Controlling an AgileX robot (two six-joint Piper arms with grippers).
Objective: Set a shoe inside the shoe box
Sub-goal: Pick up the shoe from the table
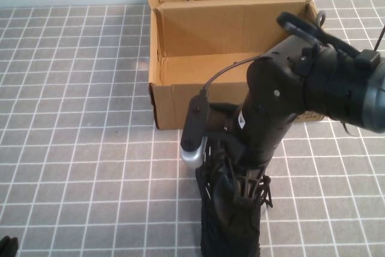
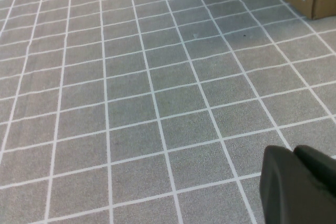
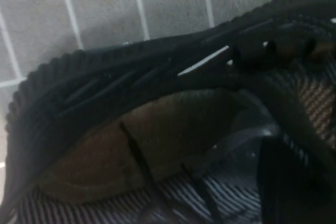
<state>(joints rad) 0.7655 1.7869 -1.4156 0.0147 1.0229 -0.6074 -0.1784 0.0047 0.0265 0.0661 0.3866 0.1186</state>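
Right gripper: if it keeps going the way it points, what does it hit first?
The shoe. The right gripper points down at it and is already at its opening, so the insole comes first. The left gripper is parked over bare mat.

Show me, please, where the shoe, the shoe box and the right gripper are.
shoe [image 1: 224, 233]: high view, black knit upper near the laces.
shoe box [image 1: 171, 103]: high view, front outer wall.
right gripper [image 1: 243, 188]: high view, at the shoe's opening.
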